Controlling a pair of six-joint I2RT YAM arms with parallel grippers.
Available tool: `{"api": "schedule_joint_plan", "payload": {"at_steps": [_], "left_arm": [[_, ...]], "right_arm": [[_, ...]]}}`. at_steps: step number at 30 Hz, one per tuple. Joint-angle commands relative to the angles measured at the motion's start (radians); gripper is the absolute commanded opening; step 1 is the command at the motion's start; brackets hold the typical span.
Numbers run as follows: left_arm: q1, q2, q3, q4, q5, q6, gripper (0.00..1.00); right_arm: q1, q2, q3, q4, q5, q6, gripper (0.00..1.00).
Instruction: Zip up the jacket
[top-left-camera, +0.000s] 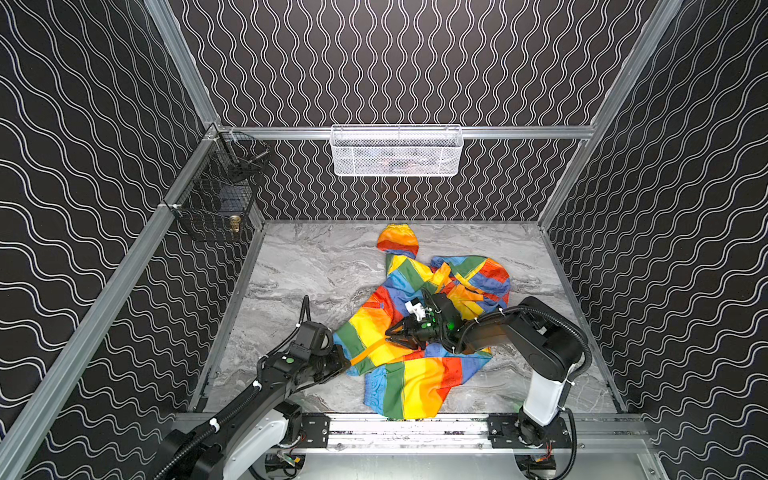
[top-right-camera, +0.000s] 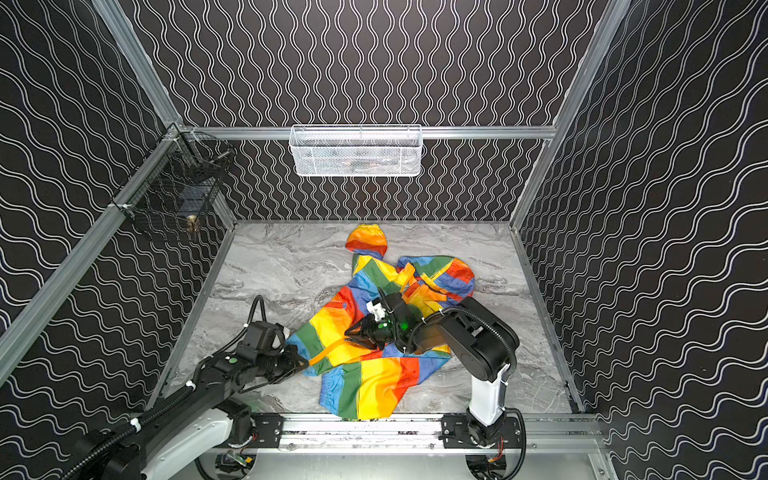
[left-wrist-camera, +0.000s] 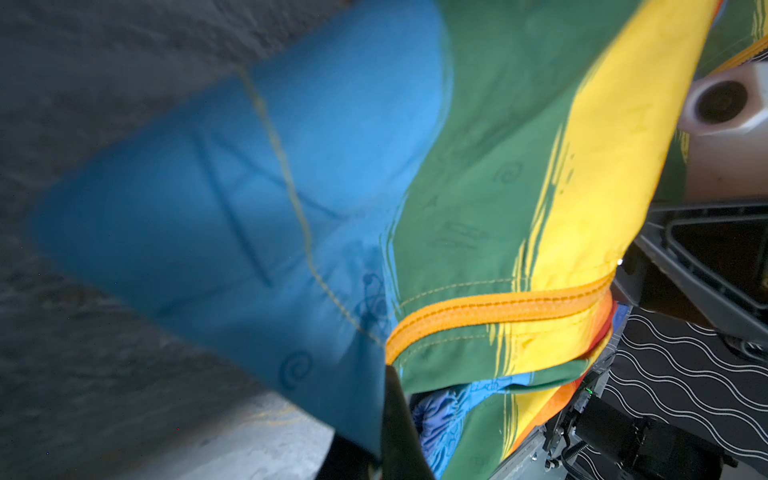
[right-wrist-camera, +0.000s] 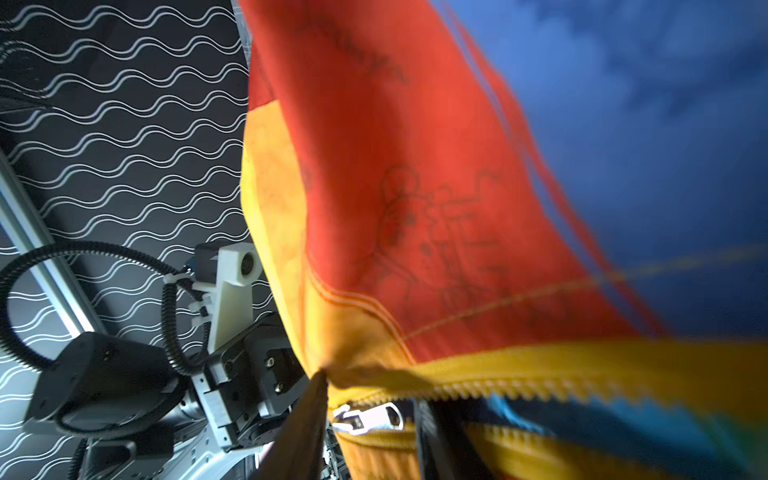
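"On the left wall, that black wire basket (top-left-camera: 212, 199)?"
"It holds a small brass thing (top-left-camera: 235, 223). The white mesh basket (top-left-camera: 395, 151) on the back rail: contents unclear."
"Pincers?"
"The left gripper (top-left-camera: 347, 365) is clamped on the jacket (top-left-camera: 415, 382), which sprawls from the back edge of the counter to the front edge. The right gripper (top-left-camera: 390, 336) is part open around the zipper slider (right-wrist-camera: 368, 417). Black wavy-lined walls (top-left-camera: 83, 166)."

You were viewing a laboratory robot test cell. Aluminium frame rails (top-left-camera: 270, 131) bounded black wave-patterned wall panels (top-left-camera: 415, 62). A marble-print tabletop (top-left-camera: 311, 266) formed the floor. A white mesh basket (top-left-camera: 353, 162) hung at upper centre and a black wire basket (top-left-camera: 208, 216) at centre left.
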Motion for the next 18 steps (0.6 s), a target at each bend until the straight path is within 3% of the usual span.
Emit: {"api": "schedule_joint_plan", "payload": {"at_steps": [1, 18], "left_arm": [[0.001, 0.006, -0.007, 0.026, -0.003, 0.019, 0.0], [0.001, -0.018, -0.017, 0.017, -0.007, 0.012, 0.0]], "right_arm": [[0.0, -0.012, -0.017, 0.102, -0.021, 0.05, 0.32], [0.001, -0.064, -0.027, 0.068, -0.012, 0.043, 0.22]]}}
